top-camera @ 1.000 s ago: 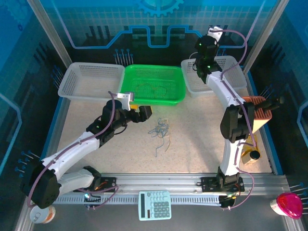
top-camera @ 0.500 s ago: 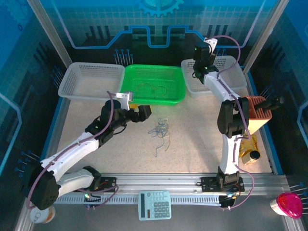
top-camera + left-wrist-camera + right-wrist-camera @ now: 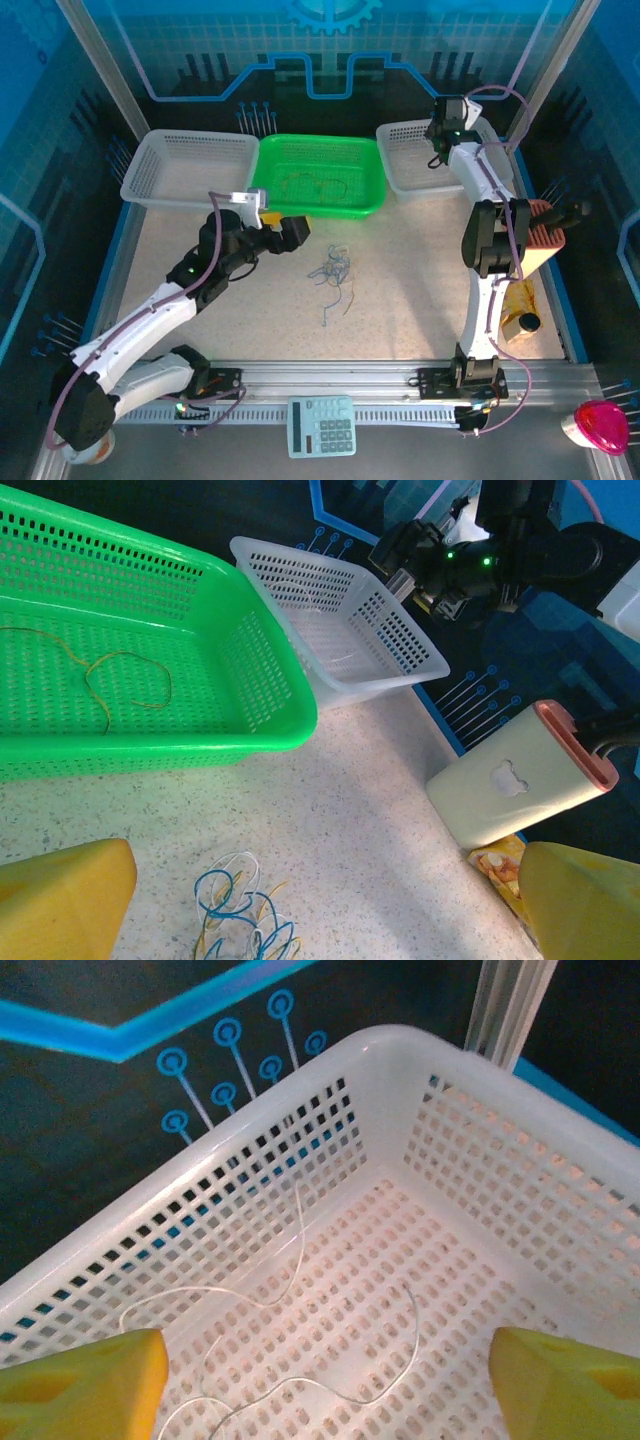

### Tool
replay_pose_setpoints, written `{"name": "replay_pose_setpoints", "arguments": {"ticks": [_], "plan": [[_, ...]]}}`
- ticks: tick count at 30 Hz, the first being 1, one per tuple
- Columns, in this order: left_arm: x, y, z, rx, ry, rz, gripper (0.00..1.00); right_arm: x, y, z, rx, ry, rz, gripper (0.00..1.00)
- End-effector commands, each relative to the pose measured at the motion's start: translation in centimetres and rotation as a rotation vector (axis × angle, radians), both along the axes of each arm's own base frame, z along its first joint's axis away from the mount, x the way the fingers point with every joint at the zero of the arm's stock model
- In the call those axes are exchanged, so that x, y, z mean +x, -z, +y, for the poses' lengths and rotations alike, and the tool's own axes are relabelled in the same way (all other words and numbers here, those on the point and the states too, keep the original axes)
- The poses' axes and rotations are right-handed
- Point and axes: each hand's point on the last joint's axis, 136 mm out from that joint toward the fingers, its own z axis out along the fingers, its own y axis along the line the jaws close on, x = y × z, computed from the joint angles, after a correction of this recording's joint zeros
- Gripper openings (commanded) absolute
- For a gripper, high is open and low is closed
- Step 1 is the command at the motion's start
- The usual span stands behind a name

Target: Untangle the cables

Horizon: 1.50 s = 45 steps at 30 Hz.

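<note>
A tangle of cables point(image 3: 333, 270), blue, yellowish and whitish, lay near the middle of the table point(image 3: 410, 300). At its 10 o'clock the left gripper point(image 3: 297, 232) hung just beside it, jaws spread wide and holding nothing; in the left wrist view the loops point(image 3: 240, 920) sat between the yellow fingertips point(image 3: 60, 895). At 12 o'clock from the tangle stood the green basket point(image 3: 372, 195), with a yellowish cable point(image 3: 120, 675) curled on its floor. At 2 o'clock, the right gripper point(image 3: 440, 135) was over the right white basket point(image 3: 400, 185), its jaws apart and empty, and a whitish cable point(image 3: 330, 1360) rested loose on the basket floor below its fingers point(image 3: 80, 1380).
</note>
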Motion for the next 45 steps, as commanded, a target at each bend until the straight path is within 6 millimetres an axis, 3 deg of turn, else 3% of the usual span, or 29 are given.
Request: {"name": "replay_pose_setpoints", "arguments": {"ticks": [1,6,12,16,19,25,29,34,38,45], "plan": [[-0.6,-0.2,0.1,-0.026,0.012,0.013,0.99,-1.1,-2.8,1.8,0.05,-0.052,-0.044,0.88],[-1.0,0.3,0.2,-0.012,0.017,0.051,0.99,-1.9,-5.7,4.7,0.057,-0.152,-0.123,0.86],[-1.3,1.5,0.5,0.026,0.014,0.113,0.99,-4.5,-10.3,10.5,0.048,-0.322,-0.234,0.83],[-1.8,2.7,0.6,0.042,0.019,0.162,0.99,-8.1,-12.4,14.8,0.098,-0.447,-0.26,0.82],[-2.5,3.5,0.8,0.052,0.026,0.2,0.99,-11.5,-12.7,17.8,0.179,-0.545,-0.266,0.81],[-4.1,4.8,1.1,0.065,0.051,0.257,0.99,-18.8,-10.1,23.0,0.299,-0.74,-0.206,0.79],[-5.4,5.7,1.4,0.079,0.066,0.303,0.99,-23.9,-7.3,25.2,0.305,-0.832,-0.147,0.77],[-6.9,7.5,1.4,0.101,0.105,0.371,0.99,-28.8,-3.4,25.7,0.281,-0.89,-0.049,0.76],[-7.7,9.3,0.5,0.089,0.163,0.435,0.93,-31.8,-0.1,25.5,0.298,-0.899,0.015,0.76],[-9.5,14.2,-0.6,0.285,0.177,0.479,0.82,-34.7,3.7,23.8,0.309,-0.855,0.07,0.75]]}}
